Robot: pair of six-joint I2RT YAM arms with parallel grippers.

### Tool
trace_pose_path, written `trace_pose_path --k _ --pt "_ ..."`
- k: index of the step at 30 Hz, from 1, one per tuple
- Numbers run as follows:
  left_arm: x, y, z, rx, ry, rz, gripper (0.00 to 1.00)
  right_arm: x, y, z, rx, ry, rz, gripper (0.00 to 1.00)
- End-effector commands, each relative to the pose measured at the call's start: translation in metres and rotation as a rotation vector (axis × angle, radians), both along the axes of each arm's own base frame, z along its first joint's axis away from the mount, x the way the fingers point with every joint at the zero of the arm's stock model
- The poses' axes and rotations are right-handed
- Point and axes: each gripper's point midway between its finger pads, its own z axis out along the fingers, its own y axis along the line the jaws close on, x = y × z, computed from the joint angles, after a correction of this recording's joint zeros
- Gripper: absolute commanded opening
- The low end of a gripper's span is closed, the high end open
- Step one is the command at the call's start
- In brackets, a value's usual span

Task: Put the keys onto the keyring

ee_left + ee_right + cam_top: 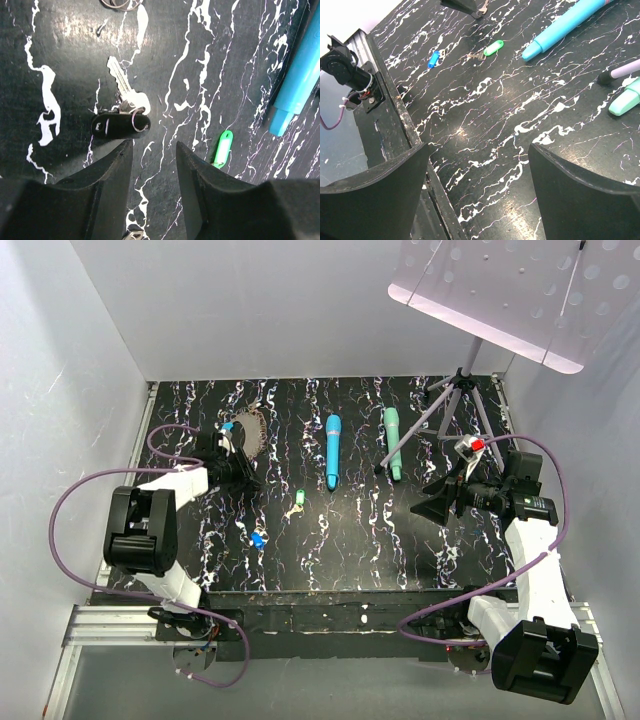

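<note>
**Top view.** The keyring (253, 430), a loop of pale beaded chain with a blue piece at its left end, lies at the far left of the black, white-veined counter (360, 550). The left gripper (238, 465) is just on the near side of it, and from above I cannot tell how its jaws stand. A green-headed key (297, 500) lies near the middle of the counter. A blue-headed key (257, 538) lies nearer the arms, apart from the green one. The blue wand (332, 451) and the teal wand (392, 443) lie lengthwise further right, apart from each other. A tripod (455, 405) stands at the far right, and the right gripper (432, 504) is close to its legs.

**Left wrist view.** The left gripper (153, 145) has its fingers spread, with nothing between them. Just beyond the fingertips lies a silver key (122, 82), joined by a small split ring to a black tag (115, 125). The green-headed key (222, 147) lies to the right, and the blue wand (300, 85) runs along the right edge. A thin wire loop (120, 4) is cut off at the top edge; I cannot tell whether it belongs to the keyring.

**Right wrist view.** The right gripper (479, 150) is spread wide and holds nothing, with bare counter (485, 120) below it. Far off lie the blue-headed key (433, 58) and the green-headed key (493, 48). The blue wand (570, 22) and the tip of the teal wand (625, 100) are to the right.
</note>
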Motion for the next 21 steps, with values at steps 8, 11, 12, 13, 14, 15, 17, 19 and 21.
trace_pose_path --k 8,11,12,13,14,15,17,19,21 --pt "0.0231 0.0006 0.0037 0.015 -0.036 0.022 0.36 -0.0010 0.0017 0.0113 -0.002 -0.048 0.016 0.88" --pt "0.0257 0.0001 0.0039 0.014 -0.039 0.022 0.36 -0.0010 0.0018 0.0111 -0.003 -0.048 0.017 0.88" --pt "0.0268 -0.0005 0.0045 0.011 -0.040 0.020 0.35 -0.0014 0.0020 0.0116 -0.003 -0.050 0.018 0.88" --pt "0.0275 -0.0008 0.0044 0.010 -0.040 0.019 0.35 -0.0009 0.0015 0.0111 -0.003 -0.048 0.015 0.88" --pt "0.0272 -0.0008 0.0027 0.010 -0.036 0.019 0.35 -0.0012 0.0020 0.0117 -0.002 -0.048 0.018 0.88" --pt "0.0283 -0.0018 0.0038 0.009 -0.039 0.016 0.34 -0.0016 0.0020 0.0111 -0.002 -0.045 0.018 0.88" --pt "0.0286 -0.0021 0.0014 0.008 -0.032 0.015 0.34 -0.0009 0.0017 0.0113 -0.005 -0.049 0.016 0.88" --pt "0.0282 -0.0020 0.0006 0.009 -0.030 0.014 0.34 -0.0011 0.0018 0.0115 -0.003 -0.048 0.017 0.88" --pt "0.0285 -0.0021 0.0017 0.008 -0.034 0.015 0.34 -0.0010 0.0018 0.0115 -0.004 -0.050 0.017 0.88"
